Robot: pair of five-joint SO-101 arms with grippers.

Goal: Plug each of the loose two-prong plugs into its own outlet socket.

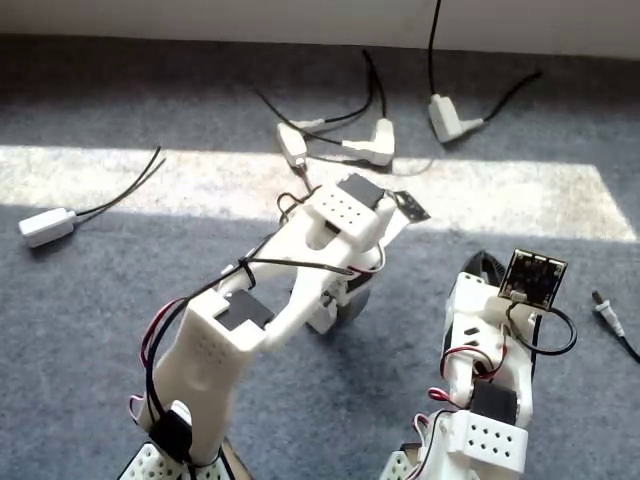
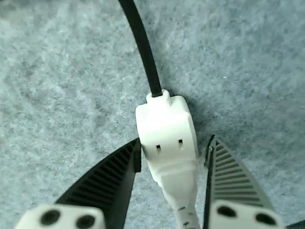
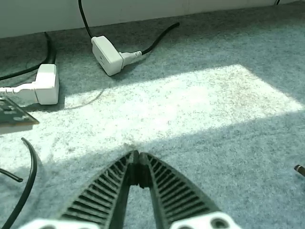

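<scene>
L: my left pincer (image 2: 175, 143) is standing spread, flanking the white connector (image 2: 164, 129) lying flat on the carpet (image 2: 57, 71) | R: my right pincer (image 3: 139, 162) is staying out, pressed together | plan: I am centring on the wide body and closing squarely, so it likely won't twist.

- Carpet (image 1: 100, 330) lies under everything; wall (image 1: 300, 15) runs along the far edge.
- Left arm (image 1: 250, 320) stretches from the near edge toward the middle; right arm (image 1: 490, 390) is beside it, near right.
- Slotted block (image 2: 167, 133) sits on the carpet between the spread fingers of the left gripper (image 2: 174, 142); cord (image 2: 140, 47) leaves its far end.
- Beyond the left arm, long block (image 1: 292, 145) lies just beside corner block (image 1: 372, 143); wall-side block (image 1: 445, 118) is farther right, nearest the wall.
- Lone block (image 1: 45, 227) lies well apart, far left.
- Loose plug (image 1: 605, 310) lies on the carpet right of the right arm.
- Right gripper (image 3: 139, 162) is low over the carpet, with the corner and wall-side blocks ahead of it.
</scene>
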